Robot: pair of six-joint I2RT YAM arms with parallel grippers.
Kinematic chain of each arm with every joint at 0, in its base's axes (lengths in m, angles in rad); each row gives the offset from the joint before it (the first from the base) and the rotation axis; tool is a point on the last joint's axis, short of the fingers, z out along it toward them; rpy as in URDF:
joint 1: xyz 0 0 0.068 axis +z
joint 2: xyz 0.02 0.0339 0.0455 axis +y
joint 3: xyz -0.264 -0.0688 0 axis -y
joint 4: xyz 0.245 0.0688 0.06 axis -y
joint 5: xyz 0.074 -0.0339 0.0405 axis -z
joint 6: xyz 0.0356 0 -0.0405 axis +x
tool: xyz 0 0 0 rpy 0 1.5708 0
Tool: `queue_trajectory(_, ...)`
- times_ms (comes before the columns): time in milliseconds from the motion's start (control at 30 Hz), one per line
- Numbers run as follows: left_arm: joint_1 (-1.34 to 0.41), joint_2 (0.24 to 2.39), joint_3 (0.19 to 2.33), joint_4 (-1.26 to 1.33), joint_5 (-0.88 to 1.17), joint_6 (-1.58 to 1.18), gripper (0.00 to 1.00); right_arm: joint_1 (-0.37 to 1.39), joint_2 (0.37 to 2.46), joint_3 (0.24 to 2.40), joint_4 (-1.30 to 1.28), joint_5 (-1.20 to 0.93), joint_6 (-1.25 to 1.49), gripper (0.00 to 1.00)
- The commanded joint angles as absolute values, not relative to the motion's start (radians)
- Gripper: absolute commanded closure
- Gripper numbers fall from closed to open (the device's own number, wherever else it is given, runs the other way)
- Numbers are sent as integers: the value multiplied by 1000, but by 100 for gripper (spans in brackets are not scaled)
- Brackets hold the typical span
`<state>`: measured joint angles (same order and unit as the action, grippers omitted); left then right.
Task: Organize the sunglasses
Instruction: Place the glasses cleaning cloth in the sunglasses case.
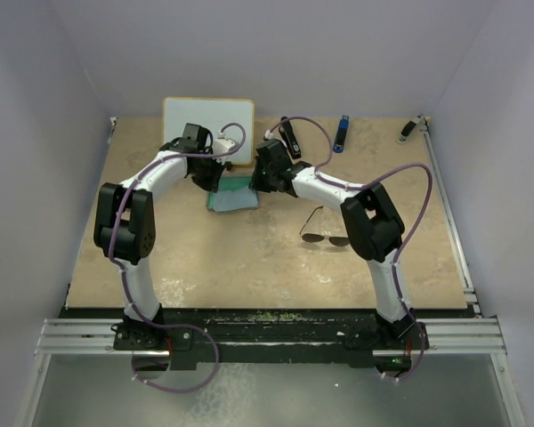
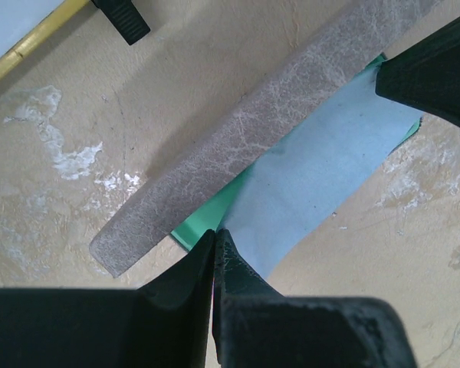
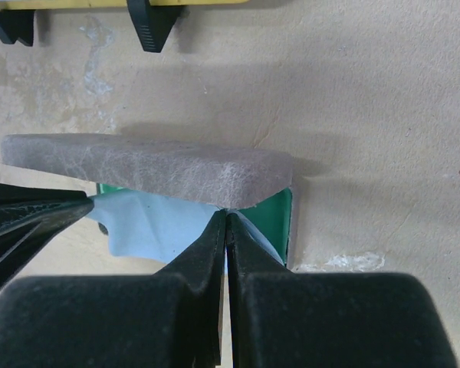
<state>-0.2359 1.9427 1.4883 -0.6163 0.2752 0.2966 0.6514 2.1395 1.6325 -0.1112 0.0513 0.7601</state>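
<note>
The aviator sunglasses (image 1: 325,233) lie on the table right of centre, apart from both grippers and out of both wrist views. My left gripper (image 1: 215,178) (image 2: 215,234) is shut on a corner of the light-blue cloth (image 2: 322,169). My right gripper (image 1: 260,182) (image 3: 226,218) is shut on the cloth's (image 3: 146,222) other end. The cloth (image 1: 236,200) lies over the green lining (image 3: 274,218) of the grey case (image 2: 238,146) (image 3: 146,165). The case is mostly in plain view between the grippers in the top view.
A white board (image 1: 209,124) with a yellow rim stands behind the case, on black feet (image 3: 149,27) (image 2: 123,17). A black object (image 1: 290,135), a blue one (image 1: 340,133) and a dark one (image 1: 409,130) lie along the back. Walls enclose the table.
</note>
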Motion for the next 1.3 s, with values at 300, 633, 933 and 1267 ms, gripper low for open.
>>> queue_trajectory(300,-233,1966,1545,-579,236,285,96,640,2149,1646,-63,9,783,100)
queue_trajectory(633,-233,1990,1564,-579,237,286,96,641,2141,1640,-60,8,787,100)
queue_trajectory(933,-233,1995,1567,-563,229,287,96,640,2146,1638,-58,5,790,100)
queue_trajectory(1267,-233,2011,1567,-567,219,291,96,640,2133,1627,-54,16,795,100)
